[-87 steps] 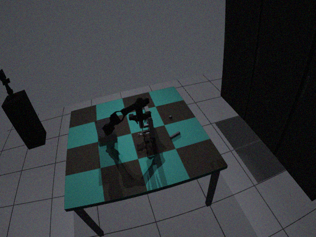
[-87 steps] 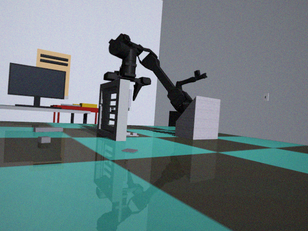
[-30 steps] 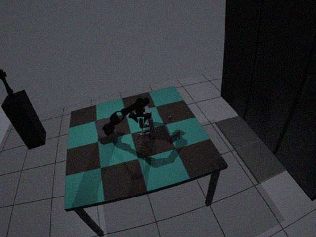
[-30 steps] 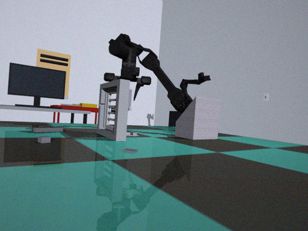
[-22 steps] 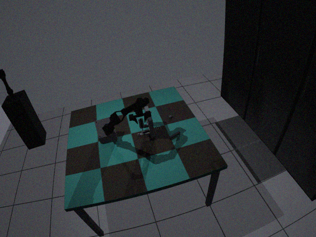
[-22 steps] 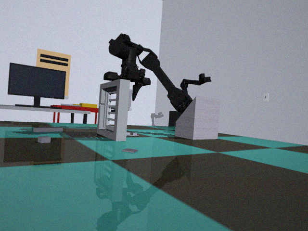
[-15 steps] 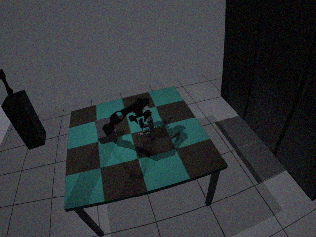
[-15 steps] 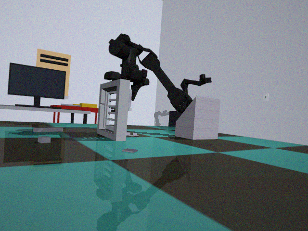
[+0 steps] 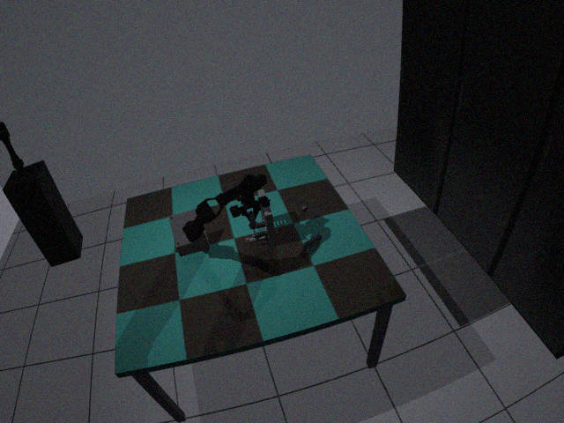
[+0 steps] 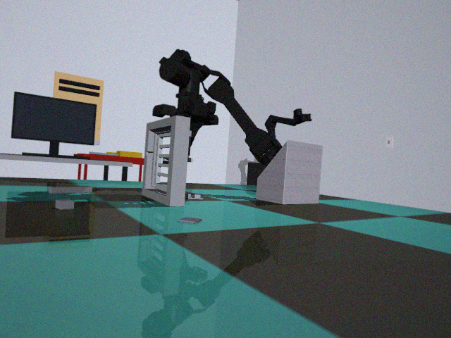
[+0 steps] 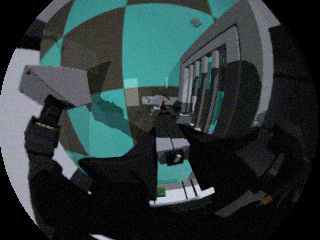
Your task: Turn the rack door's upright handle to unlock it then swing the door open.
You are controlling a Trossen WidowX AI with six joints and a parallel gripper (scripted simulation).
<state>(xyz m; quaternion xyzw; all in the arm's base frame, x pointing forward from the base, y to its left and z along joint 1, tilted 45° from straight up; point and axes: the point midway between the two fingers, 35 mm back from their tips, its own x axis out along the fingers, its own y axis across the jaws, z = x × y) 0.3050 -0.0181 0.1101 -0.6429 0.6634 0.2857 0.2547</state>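
Observation:
The grey rack frame [image 9: 267, 223] [image 10: 178, 163] [image 11: 262, 65] stands upright on the checkered table. Its slatted door [image 10: 163, 170] [image 11: 200, 97] appears to sit in the frame. My gripper [image 10: 191, 145] [image 11: 166, 128] points down beside the door. In the wrist view the grey upright handle [image 11: 172, 144] lies between my fingers, which stand close together and appear shut on it. My wrist is above the frame's top edge. The fingers and frame hide much of the handle in the top and exterior views, and its exact turn is hard to tell.
A small flat grey plate [image 9: 304, 208] [image 10: 189, 220] [image 11: 195, 22] lies near the frame. A low grey T-shaped piece [image 10: 69, 189] stands farther off. Pale small parts [image 10: 194, 196] lie at the frame's foot. The arm rises from a pale wedge-shaped base [image 10: 302, 174].

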